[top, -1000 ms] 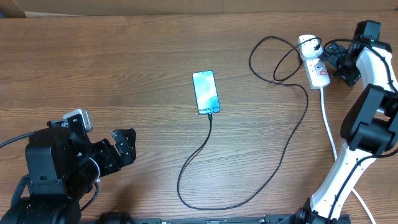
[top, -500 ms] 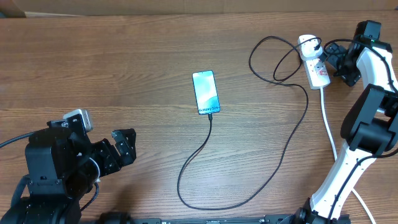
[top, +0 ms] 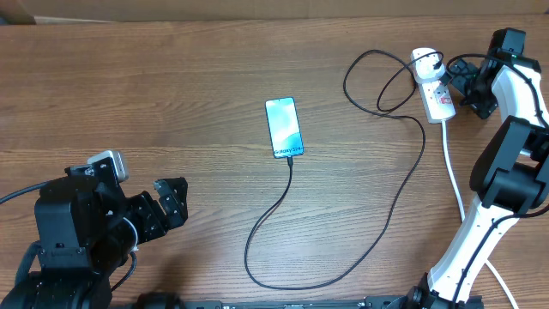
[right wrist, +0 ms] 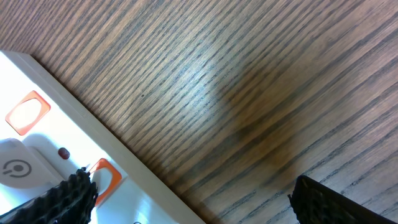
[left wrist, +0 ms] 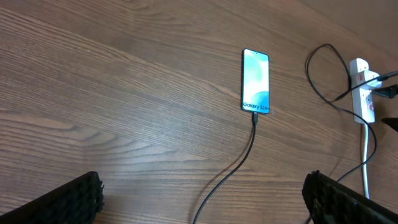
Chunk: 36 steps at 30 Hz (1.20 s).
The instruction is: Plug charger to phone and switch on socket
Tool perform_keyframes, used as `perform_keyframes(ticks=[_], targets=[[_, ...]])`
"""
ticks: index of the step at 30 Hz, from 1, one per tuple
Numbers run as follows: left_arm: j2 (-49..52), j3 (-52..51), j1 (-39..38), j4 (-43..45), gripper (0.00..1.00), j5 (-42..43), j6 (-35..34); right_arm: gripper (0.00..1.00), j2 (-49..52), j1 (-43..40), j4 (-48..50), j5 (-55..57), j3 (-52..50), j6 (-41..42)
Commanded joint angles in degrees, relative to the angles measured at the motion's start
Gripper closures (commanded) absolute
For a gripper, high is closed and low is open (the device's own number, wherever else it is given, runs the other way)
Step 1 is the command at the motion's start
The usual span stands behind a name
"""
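The phone (top: 284,127) lies flat mid-table with its light screen up; it also shows in the left wrist view (left wrist: 255,81). The black charger cable (top: 377,232) is plugged into the phone's near end and loops right and back to the white socket strip (top: 434,87), which shows in the left wrist view (left wrist: 362,90) too. My right gripper (top: 457,81) is open, right beside the socket; one finger sits over its orange switches (right wrist: 102,177). My left gripper (top: 171,202) is open and empty at the front left, far from the phone.
The socket's thick white cord (top: 455,172) runs toward the front edge along the right arm's base. The charger cable makes a loop (top: 382,81) left of the socket. A cardboard edge (top: 17,10) shows at the back left.
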Motion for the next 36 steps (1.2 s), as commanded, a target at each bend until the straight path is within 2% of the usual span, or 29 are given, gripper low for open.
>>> perform_keyframes(ticks=[1,12,17,24,36], targets=[[-0.2,0.2,0.3,0.1,0.00,-0.7,-0.6,0.00,1.6,0.6,-0.4,-2.7,0.6,-2.3],[-0.2,0.2,0.3,0.1,0.01,-0.7,-0.6,0.00,1.6,0.6,-0.2,-2.4,0.6,-3.1],[-0.2,0.2,0.3,0.1,0.00,-0.7,-0.6,0.00,1.6,0.3,0.4,-0.9,0.6,0.0],[-0.2,0.2,0.3,0.1,0.00,-0.7,-0.6,0.00,1.6,-2.3,0.6,-12.2,0.7,2.0],[-0.2,0.2,0.3,0.1,0.00,-0.7,-0.6,0.00,1.6,-4.9,0.6,-12.0,0.7,3.5]])
